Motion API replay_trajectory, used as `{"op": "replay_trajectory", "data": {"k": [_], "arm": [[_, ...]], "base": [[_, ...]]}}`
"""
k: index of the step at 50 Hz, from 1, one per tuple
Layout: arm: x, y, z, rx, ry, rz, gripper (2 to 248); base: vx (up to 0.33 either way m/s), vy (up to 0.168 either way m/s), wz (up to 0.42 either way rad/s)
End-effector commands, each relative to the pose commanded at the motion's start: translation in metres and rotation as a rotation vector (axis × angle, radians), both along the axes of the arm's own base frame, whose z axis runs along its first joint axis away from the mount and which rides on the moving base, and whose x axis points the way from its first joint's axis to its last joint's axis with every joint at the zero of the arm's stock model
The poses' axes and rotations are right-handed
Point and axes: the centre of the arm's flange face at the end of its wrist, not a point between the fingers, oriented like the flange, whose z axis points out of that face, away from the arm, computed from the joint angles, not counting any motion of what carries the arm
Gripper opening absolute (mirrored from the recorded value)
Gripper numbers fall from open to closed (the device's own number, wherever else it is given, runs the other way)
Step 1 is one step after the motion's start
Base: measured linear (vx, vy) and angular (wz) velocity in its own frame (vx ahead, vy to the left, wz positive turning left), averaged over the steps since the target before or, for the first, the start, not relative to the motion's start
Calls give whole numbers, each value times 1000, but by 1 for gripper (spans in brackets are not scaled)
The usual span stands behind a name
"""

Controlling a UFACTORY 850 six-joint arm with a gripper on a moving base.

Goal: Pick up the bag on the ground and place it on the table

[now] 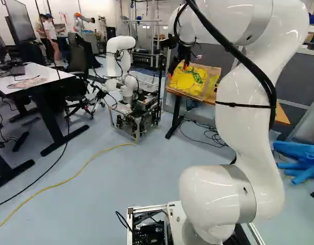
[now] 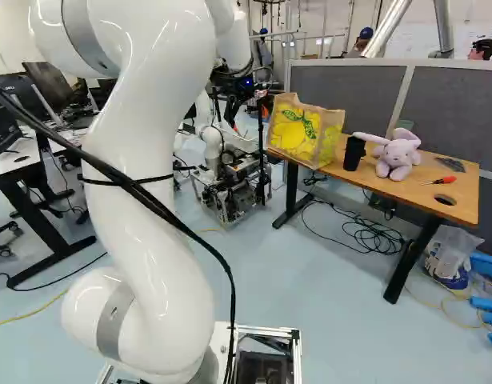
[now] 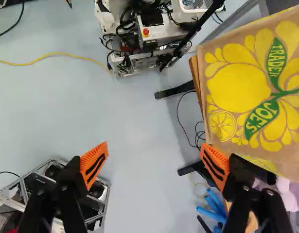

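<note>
Fingers (image 3: 94, 165) are standing wide apart, holding nothing. Lemon-print bag (image 3: 246, 82) is resting upright on the bench (image 2: 406, 194), near one finger (contact unclear). Pickup and placing are looking done; only backing clear is remaining, I'm guessing.

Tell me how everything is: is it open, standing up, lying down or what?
Gripper: open.
Bag: standing on the table.
Cup: upright; can't tell if it's full.
Bunny: sitting up.
Screwdriver: lying down.
Black cable: loosely looped on the floor.
Yellow cable: stretched along the floor.
</note>
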Motion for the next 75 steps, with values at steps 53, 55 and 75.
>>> {"op": "replay_trajectory", "data": {"k": [53,55,75], "arm": [[-93,31,-100,114,-307,-184,247],[-98,32,-105,121,-321,-191,247],[-159,44,-151,201,-456,-259,247]], "base": [[0,0,0],[0,0,0],[0,0,0]]}}
